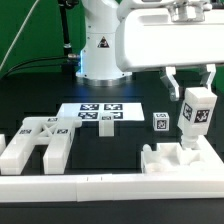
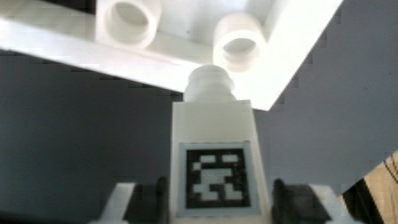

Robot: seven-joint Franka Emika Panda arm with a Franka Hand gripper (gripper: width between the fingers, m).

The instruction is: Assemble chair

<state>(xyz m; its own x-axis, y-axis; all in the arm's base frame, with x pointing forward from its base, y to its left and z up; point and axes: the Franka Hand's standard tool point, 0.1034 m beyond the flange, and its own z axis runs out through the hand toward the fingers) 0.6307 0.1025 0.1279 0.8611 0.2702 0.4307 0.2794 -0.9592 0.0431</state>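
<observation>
The claw [image 1: 189, 92] holds a peg block [image 1: 195, 112] directly above the slab [image 1: 178, 162]; a small block [image 1: 159, 122] stands just to the exterior view's left.

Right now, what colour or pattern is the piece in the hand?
White post with a black-and-white square tag on its face; clearest in the wrist view.

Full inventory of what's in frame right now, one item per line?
leg: 1, white with a black-and-white tag, upright in the gripper, exterior view's right.
slab: 1, white with round holes, on the table below the leg.
small block: 1, white, tagged, between the marker board and the leg.
large pieces: count unclear, white, tagged, exterior view's left.
marker board: 1, white with tags, mid-table.
rail: 1, plain white, front edge.
table: 1, black.
arm: 1, white, at the back.
gripper: 1, white, shut on the leg.
</observation>
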